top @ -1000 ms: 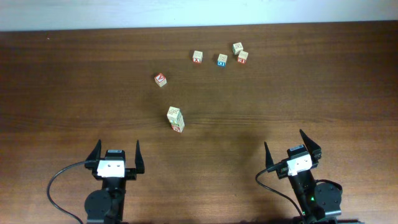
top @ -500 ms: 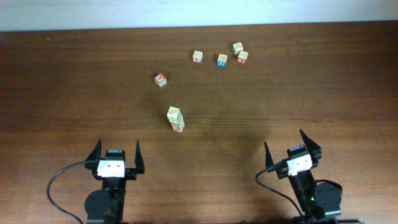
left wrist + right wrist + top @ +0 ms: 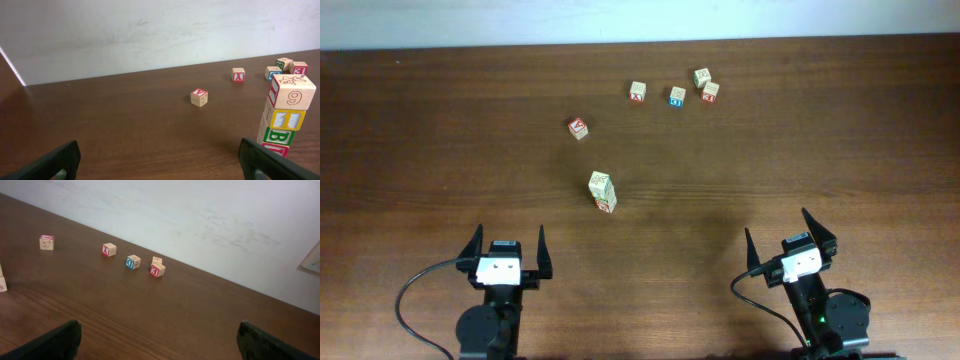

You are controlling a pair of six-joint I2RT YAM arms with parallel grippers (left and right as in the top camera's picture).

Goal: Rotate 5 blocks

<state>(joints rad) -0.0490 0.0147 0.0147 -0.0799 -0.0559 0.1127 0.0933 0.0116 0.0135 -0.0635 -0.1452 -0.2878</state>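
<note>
Gaping empty, left gripper [image 3: 509,232] and right gripper [image 3: 777,223] are sitting short of the stack [image 3: 602,191]; probably best gripping its top block [image 3: 291,91] squarely.

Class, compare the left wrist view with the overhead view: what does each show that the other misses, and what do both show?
Only the left wrist view: the side of the stack, at least four cubes high, a 9 on the top one, and the pale wall. Only the overhead view: the right gripper, open, well short of any cube. Both: the stack, the blue-lettered cube, the table and the open left gripper.
</note>
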